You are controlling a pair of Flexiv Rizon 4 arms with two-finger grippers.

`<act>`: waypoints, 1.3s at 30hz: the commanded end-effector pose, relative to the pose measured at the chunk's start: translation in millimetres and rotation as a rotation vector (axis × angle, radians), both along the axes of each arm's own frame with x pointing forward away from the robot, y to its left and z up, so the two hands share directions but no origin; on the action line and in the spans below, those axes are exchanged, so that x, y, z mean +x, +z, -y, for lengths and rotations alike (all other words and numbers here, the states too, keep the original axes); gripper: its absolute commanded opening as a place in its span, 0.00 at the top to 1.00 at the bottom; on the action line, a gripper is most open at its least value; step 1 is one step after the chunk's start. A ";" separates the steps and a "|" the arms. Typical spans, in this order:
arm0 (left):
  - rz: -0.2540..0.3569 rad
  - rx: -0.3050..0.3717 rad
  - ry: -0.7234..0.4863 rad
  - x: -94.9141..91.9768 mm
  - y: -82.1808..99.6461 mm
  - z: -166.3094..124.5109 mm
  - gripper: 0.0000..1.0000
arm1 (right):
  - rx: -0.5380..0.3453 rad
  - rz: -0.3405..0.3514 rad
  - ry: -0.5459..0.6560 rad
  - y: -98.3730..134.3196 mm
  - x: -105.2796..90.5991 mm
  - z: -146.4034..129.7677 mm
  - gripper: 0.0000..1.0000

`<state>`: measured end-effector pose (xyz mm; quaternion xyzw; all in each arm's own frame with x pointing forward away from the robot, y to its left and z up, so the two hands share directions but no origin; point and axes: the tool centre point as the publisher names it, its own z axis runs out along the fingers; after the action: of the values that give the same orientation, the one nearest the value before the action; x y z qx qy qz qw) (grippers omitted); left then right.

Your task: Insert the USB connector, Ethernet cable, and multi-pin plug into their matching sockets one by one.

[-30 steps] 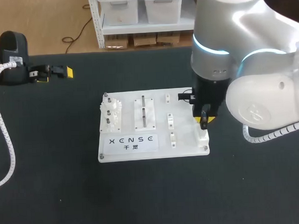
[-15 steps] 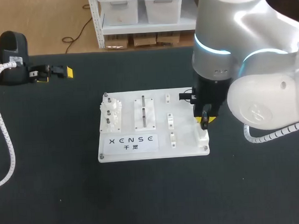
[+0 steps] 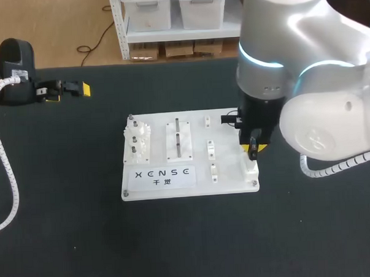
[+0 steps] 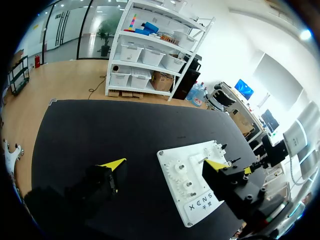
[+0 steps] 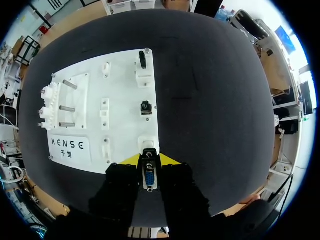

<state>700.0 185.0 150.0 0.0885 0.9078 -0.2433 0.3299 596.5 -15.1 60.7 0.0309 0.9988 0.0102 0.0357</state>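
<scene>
Vertically above the corner socket [image 5: 148,144], right gripper [image 5: 149,161] tight around the multi-pin plug [image 5: 149,178].

The metal-framed, blue-faced multi-pin plug [image 5: 149,178] is sitting clamped in the right gripper [image 5: 149,161], standing vertically right at the white socket block [image 3: 250,169] occupying the 5 o'clock corner of the white plastic board [image 3: 227,182]; seating depth is not discernible.

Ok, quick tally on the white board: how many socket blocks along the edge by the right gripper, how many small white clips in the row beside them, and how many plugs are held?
socket blocks: 3
small white clips: 3
multi-pin plug, held in the right gripper: 1
Total: 7
</scene>
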 end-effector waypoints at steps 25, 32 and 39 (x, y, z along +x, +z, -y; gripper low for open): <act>0.000 0.000 0.000 0.0 0.0 0.0 0.00 | -0.001 0.002 -0.008 -2.8 2.2 -1.4 1.00; 0.000 0.000 0.000 0.0 0.0 0.0 0.00 | 0.001 0.009 -0.003 -1.0 1.5 -1.9 1.00; 0.000 0.000 0.000 0.0 0.0 0.0 0.00 | -0.004 0.004 0.003 -2.6 -1.3 -3.3 1.00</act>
<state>700.0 184.9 150.0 0.0885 0.9078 -0.2433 0.3299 597.0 -12.5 60.3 0.0298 0.9988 0.0090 0.0382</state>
